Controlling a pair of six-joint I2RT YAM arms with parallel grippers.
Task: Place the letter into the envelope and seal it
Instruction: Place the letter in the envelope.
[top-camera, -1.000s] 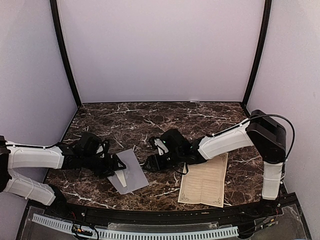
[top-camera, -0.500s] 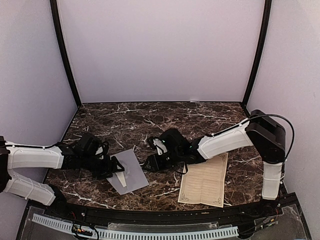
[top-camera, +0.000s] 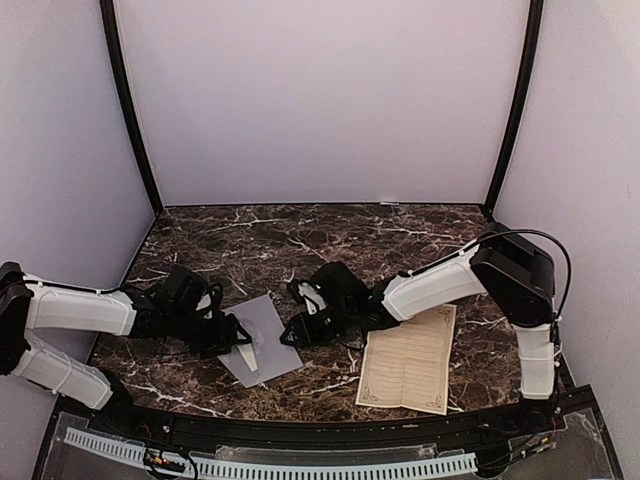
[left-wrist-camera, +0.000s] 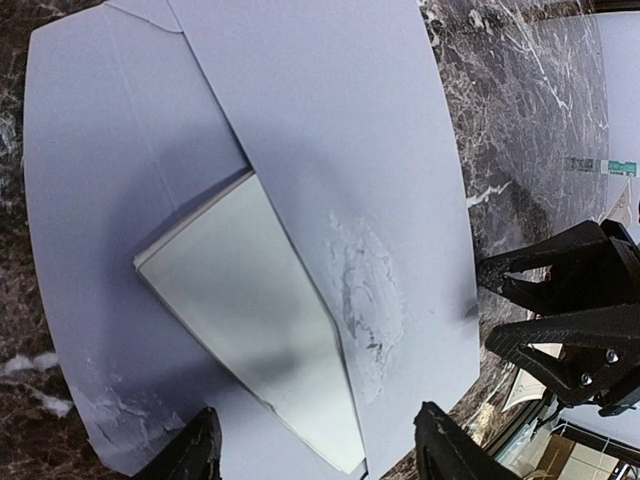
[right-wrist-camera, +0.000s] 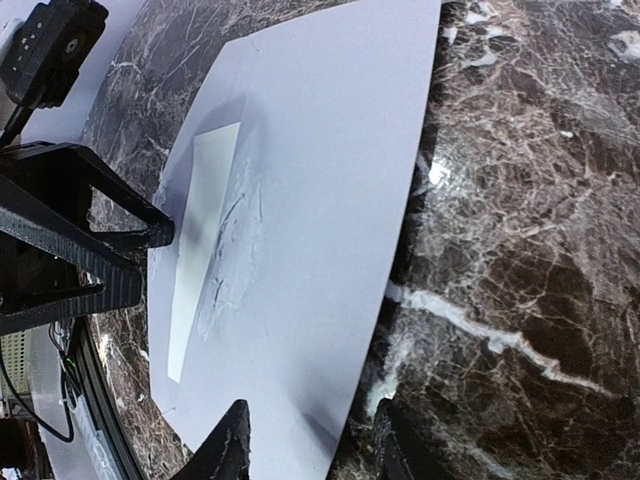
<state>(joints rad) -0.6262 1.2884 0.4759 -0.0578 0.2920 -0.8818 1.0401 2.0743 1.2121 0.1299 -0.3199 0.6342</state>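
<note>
The grey-lavender envelope (top-camera: 270, 338) lies flat near the front of the table. A folded off-white letter sheet (left-wrist-camera: 250, 330) is tucked partly under its flap, with one corner sticking out (top-camera: 247, 358). My left gripper (left-wrist-camera: 318, 455) hovers open over that corner, at the envelope's left side (top-camera: 238, 338). My right gripper (right-wrist-camera: 315, 445) is open, its jaws astride the envelope's right edge (right-wrist-camera: 320, 200), low over the table (top-camera: 292, 332). Nothing is pinched in either gripper. A cream bordered letter sheet (top-camera: 408, 360) lies flat further right.
The dark marble table (top-camera: 320, 235) has plain walls on three sides. A black rail (top-camera: 320, 425) runs along the front edge just below the envelope and the sheet. The two grippers face each other closely across the envelope.
My right gripper has moved left onto the envelope's edge and its jaws have narrowed. The left gripper's jaws have narrowed slightly. The envelope has shifted a little.
</note>
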